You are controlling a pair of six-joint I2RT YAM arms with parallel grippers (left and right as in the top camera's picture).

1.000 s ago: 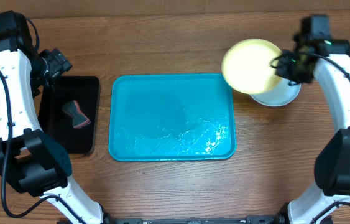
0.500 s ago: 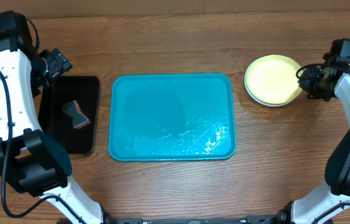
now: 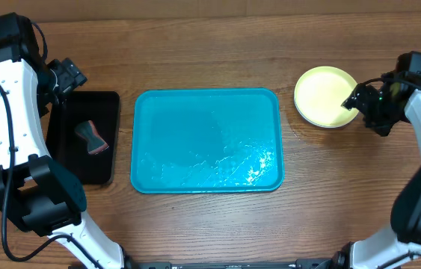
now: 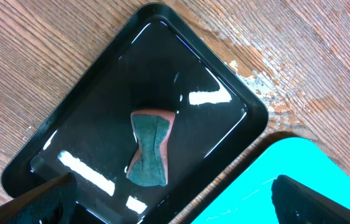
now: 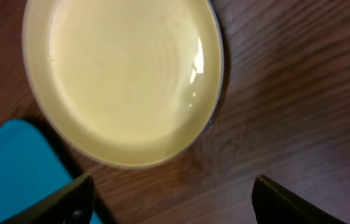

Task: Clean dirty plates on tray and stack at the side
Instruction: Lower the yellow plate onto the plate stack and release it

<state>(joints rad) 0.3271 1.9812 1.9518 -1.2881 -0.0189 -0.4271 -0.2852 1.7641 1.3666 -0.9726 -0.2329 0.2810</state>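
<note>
The turquoise tray lies mid-table with no plate on it, only wet glints. A yellow-green plate rests flat at the table's right side, and a thin pale rim of another plate peeks from under it. My right gripper hovers just off that plate's right edge, open and holding nothing. From the right wrist the plate fills the top, with the right gripper spread wide over bare wood. My left gripper hangs open above the far end of the black tray.
A small black tray left of the turquoise one holds a teal-and-pink sponge. In the left wrist view the sponge lies in the wet black tray, beside a corner of the turquoise tray.
My right gripper carried the yellow-green plate rightward, set it down on the plate at the side, opened and drew back a little. The left arm has not moved.
</note>
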